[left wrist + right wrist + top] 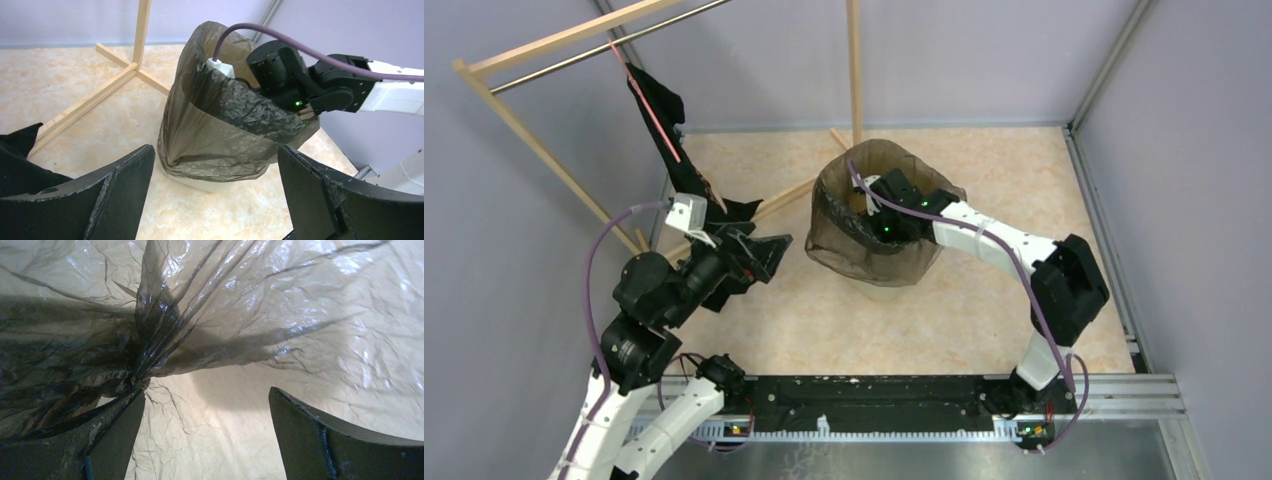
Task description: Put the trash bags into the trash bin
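Note:
A dark translucent trash bag [844, 215] is draped over the cream trash bin [886, 291], with only the bin's base showing below it. My right gripper [879, 235] reaches down into the bag's mouth. In the right wrist view it [207, 392] is open, and a bunched fold of the bag [145, 340] lies against its left finger [115, 435], not between the jaws. My left gripper [774, 255] is open and empty, left of the bin. In the left wrist view it [215, 150] faces the bag [220, 130] and the bin's base [210, 182].
A wooden rack [554, 45] stands at the back left with a black cloth [659, 120] hanging from it; its floor bars [100, 97] run behind the bin. Grey walls enclose the marble-patterned table [984, 300]. The right arm [340, 87] crosses over the bag.

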